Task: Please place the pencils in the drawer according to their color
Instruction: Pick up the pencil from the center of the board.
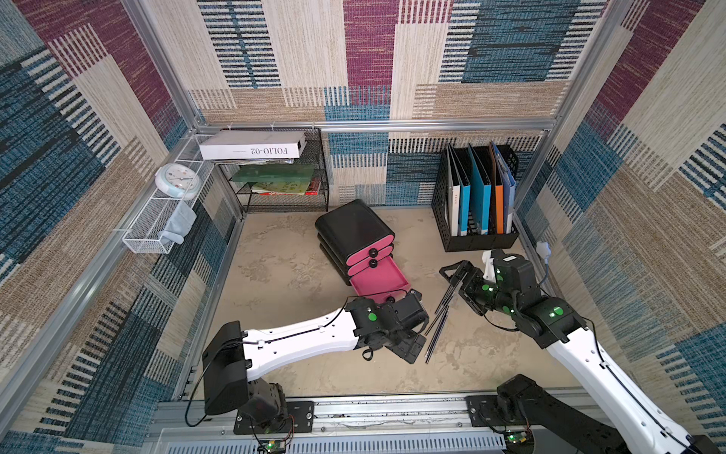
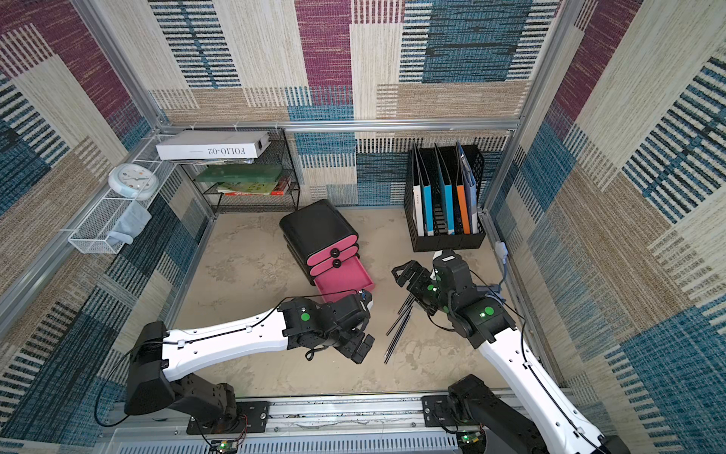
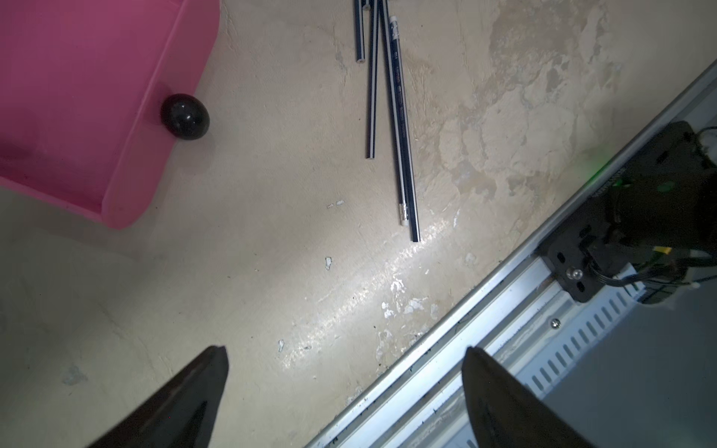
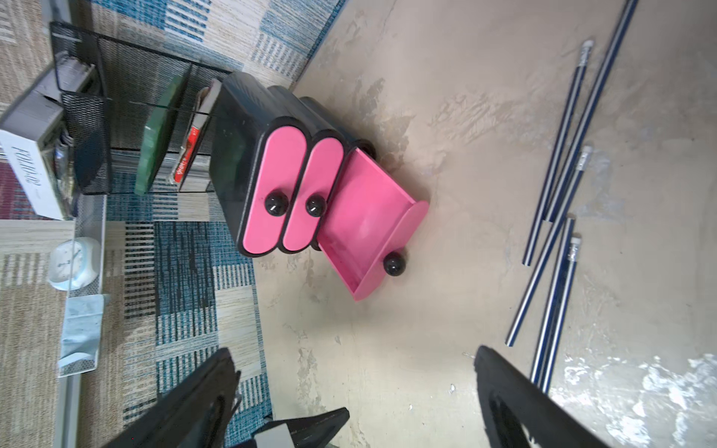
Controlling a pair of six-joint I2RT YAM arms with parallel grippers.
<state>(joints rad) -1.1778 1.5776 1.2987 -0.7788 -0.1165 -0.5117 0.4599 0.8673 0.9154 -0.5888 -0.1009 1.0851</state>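
Left gripper point(image 3: 345, 351) spread wide and empty, hovering just in front of the open pink drawer point(image 3: 77, 97). Right gripper point(image 4: 354, 351) likewise parted, holding nothing, further to the drawer's right. Dark navy striped pencils point(image 3: 401, 128) scattered flat on the table point(image 3: 271, 271), just right of the drawer.

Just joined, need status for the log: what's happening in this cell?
Two arms are sorting pencils into a pink drawer unit. Neither holds anything now: the left end effector and right end effector are both open above the table. Several dark navy pencils lie loose on the table between the arms. The bottom drawer is pulled out and looks empty; the two above are shut.
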